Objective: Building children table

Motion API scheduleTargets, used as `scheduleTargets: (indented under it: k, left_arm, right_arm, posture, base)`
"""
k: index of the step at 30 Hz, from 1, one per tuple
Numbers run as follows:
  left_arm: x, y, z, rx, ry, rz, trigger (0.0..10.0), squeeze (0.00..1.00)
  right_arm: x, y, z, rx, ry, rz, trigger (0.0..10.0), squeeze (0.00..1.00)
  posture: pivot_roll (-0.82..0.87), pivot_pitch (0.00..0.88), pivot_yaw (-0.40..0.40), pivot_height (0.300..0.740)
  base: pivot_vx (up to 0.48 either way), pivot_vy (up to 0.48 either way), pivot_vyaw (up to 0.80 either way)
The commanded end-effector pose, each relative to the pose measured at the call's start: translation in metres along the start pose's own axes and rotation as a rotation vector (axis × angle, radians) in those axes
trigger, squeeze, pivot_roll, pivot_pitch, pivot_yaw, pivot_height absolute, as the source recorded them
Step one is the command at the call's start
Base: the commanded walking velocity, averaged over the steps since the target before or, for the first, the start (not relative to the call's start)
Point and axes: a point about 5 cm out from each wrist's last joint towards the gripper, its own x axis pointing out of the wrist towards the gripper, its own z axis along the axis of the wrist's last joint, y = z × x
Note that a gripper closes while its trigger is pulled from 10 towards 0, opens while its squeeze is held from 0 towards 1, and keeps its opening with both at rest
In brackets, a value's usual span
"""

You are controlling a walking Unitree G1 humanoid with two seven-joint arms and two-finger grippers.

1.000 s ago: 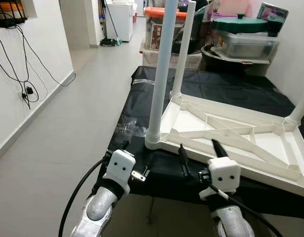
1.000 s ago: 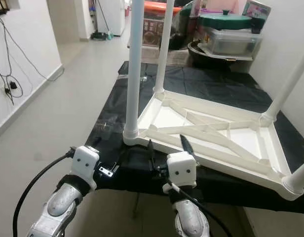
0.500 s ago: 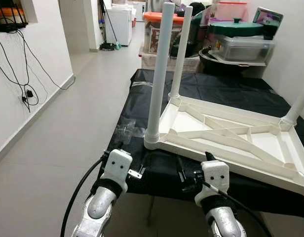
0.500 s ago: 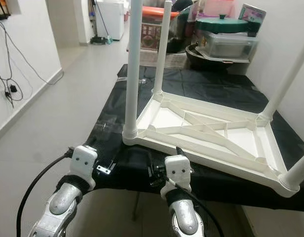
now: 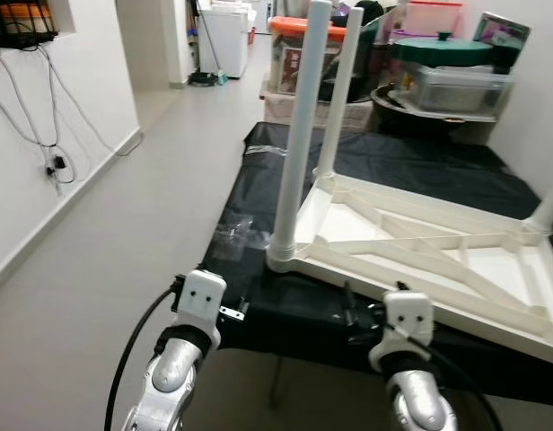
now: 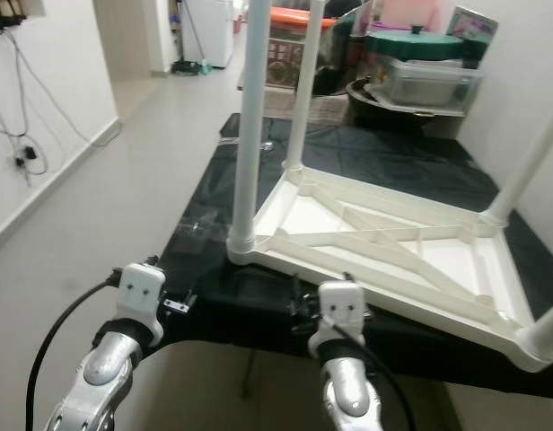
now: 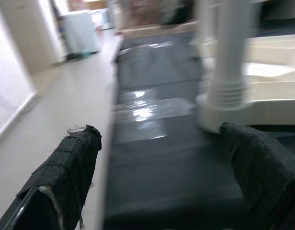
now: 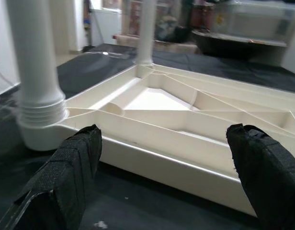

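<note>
Children's table [image 5: 420, 247]: white plastic, lying upside down on the black-covered tabletop [image 5: 420, 171], underside ribs facing up. Position: toward the robot's right half of the tabletop, one long edge near the front edge.

Legs: near-left leg [image 5: 299, 144] upright in its corner socket; far-left leg [image 5: 339, 94] upright behind it; two further legs on the right side, a far one [image 6: 528, 162] and a near one [image 6: 550, 328], both cut off by the frame edge.

Clear tape strips [image 5: 236, 229]: flat on the black cover, just beside the near-left leg, on the robot's left of it.

Left end effector [image 7: 162, 177]: fingers spread wide, holding nothing, at the front edge of the tabletop, pointing toward the near-left leg's base.

Right end effector [image 8: 162, 172]: fingers spread wide, holding nothing, low in front of the table's near long edge, apart from it.

Surroundings: pale tiled floor [image 5: 124, 224] on the left; white wall with hanging cables [image 5: 52, 153]; storage boxes and lidded tubs [image 5: 438, 72] stacked beyond the far end of the tabletop.
</note>
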Motion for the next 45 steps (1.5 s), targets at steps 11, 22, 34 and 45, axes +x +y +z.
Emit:
scheduleTargets:
  k: [11, 22, 34, 45]
  left_arm:
    - [-0.005, -0.027, -0.008, -0.046, 0.046, -0.151, 10.0, 0.0]
    - [-0.003, -0.029, -0.008, -0.048, 0.058, -0.156, 10.0, 0.0]
    - [-0.002, -0.03, -0.007, -0.044, 0.056, -0.161, 10.0, 0.0]
    - [0.005, -0.01, 0.006, -0.019, -0.01, -0.04, 10.0, 0.0]
  right_arm:
    - [-0.01, 0.017, -0.011, 0.09, 0.059, 0.079, 10.0, 0.0]
    - [-0.01, 0.018, -0.013, 0.079, 0.071, 0.08, 10.0, 0.0]
    - [-0.008, 0.019, -0.013, 0.066, 0.075, 0.085, 10.0, 0.0]
    - [-0.006, 0.015, -0.004, 0.047, 0.016, 0.066, 10.0, 0.0]
  posture:
    - [0.07, 0.0, -0.08, 0.74]
    - [0.07, 0.0, -0.076, 0.74]
    - [0.07, 0.0, -0.078, 0.74]
    - [0.07, 0.0, -0.082, 0.74]
  base:
    - [-0.075, 0.0, 0.0]
    - [-0.075, 0.0, 0.0]
    - [0.0, 0.0, 0.0]
    - [0.0, 0.0, 0.0]
